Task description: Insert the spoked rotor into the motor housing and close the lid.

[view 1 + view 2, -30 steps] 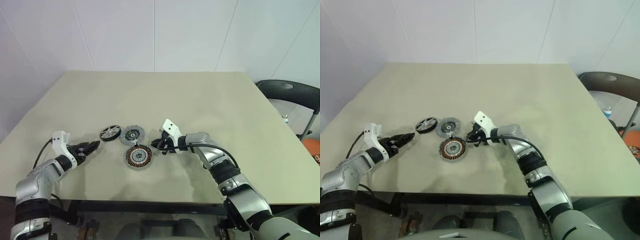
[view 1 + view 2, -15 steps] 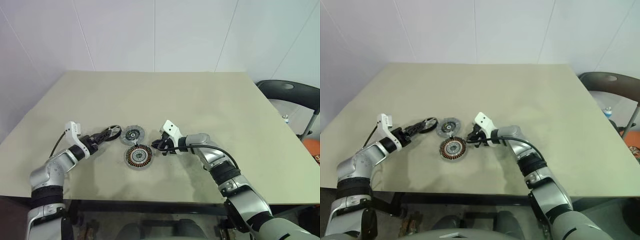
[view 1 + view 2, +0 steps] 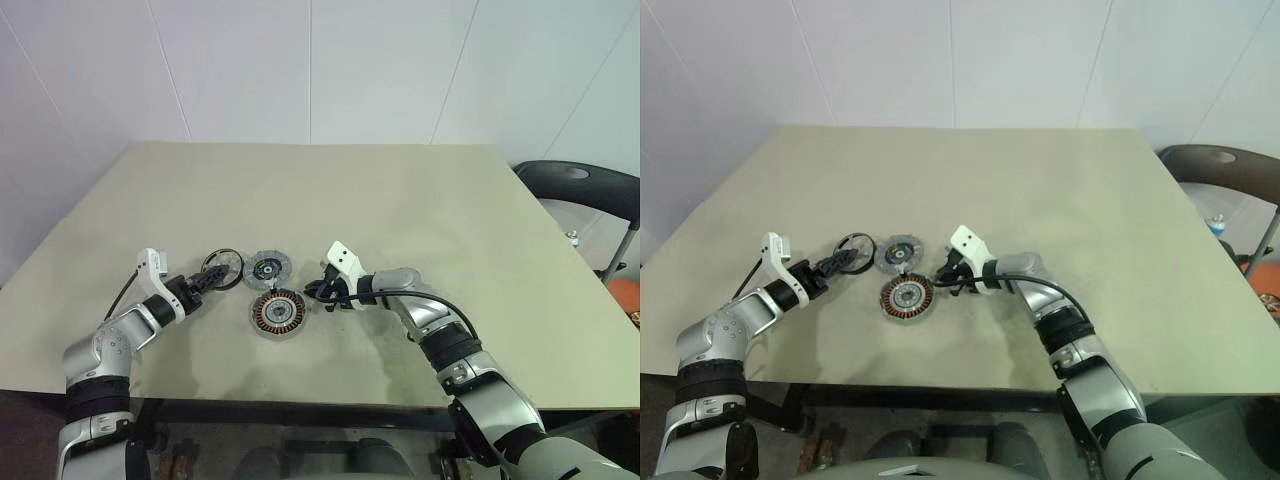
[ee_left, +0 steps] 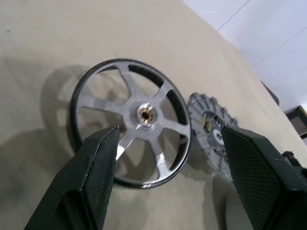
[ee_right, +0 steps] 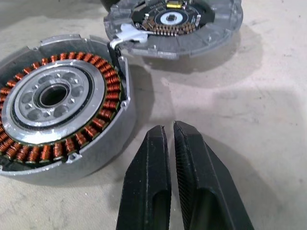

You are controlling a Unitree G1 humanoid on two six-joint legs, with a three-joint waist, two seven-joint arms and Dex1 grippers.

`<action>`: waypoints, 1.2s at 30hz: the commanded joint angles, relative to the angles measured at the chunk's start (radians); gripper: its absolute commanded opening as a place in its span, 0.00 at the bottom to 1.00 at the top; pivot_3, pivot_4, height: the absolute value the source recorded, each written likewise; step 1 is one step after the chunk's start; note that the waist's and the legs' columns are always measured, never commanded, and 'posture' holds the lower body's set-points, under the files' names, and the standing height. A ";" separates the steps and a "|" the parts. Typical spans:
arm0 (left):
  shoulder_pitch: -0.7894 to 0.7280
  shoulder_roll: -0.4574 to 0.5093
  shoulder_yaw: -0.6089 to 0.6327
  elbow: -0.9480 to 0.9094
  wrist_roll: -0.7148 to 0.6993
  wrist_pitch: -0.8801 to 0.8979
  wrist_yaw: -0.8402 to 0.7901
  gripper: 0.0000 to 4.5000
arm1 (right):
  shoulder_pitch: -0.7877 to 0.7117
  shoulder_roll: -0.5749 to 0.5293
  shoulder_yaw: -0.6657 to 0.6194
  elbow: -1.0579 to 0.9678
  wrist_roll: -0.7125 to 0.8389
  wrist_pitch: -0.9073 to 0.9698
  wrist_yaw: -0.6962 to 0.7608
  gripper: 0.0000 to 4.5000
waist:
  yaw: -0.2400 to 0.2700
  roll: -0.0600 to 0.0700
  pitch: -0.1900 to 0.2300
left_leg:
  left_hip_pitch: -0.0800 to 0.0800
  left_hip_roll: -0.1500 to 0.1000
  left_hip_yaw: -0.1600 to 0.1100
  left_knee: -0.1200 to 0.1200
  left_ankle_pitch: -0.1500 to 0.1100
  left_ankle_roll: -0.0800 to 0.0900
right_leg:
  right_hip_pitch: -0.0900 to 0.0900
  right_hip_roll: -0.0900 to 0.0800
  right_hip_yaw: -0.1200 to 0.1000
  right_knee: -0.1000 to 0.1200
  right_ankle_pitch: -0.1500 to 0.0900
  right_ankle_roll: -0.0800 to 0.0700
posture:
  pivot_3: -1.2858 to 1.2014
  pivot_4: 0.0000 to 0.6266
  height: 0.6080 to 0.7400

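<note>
Motor housing (image 5: pixel 60 100) holds copper windings (rotor (image 4: pixel 132 122) outside).

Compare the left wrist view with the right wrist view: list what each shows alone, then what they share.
Left wrist view alone: the spoked rotor lying flat on the table, framed between the open fingers of the left gripper, which stand to either side of it without touching it.

Right wrist view alone: the motor housing with its ring of copper windings, and the right gripper, its fingers shut on nothing, pointing at the bare table beside the housing.

Shared: the lid, lying flat on the table next to the other parts.
</note>
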 commanded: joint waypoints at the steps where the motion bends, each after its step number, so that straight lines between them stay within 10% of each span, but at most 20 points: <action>1: 0.020 0.019 0.041 -0.077 -0.043 0.014 0.001 0.80 | -0.019 -0.001 -0.012 -0.018 0.000 -0.013 -0.003 0.07 | -0.001 0.000 0.000 | 0.000 0.000 0.000 0.000 0.000 0.000 | 0.000 0.000 0.000 0.000 0.000 0.000 | 0.52 0.00 1.00; 36: -0.178 -0.060 -0.027 0.247 0.079 -0.138 0.034 0.80 | 0.032 -0.001 -0.020 -0.081 0.004 0.012 -0.035 0.07 | 0.027 0.000 -0.001 | 0.000 -0.001 -0.001 0.001 0.000 -0.001 | 0.000 0.000 -0.001 0.001 0.000 0.000 | 0.52 0.00 1.00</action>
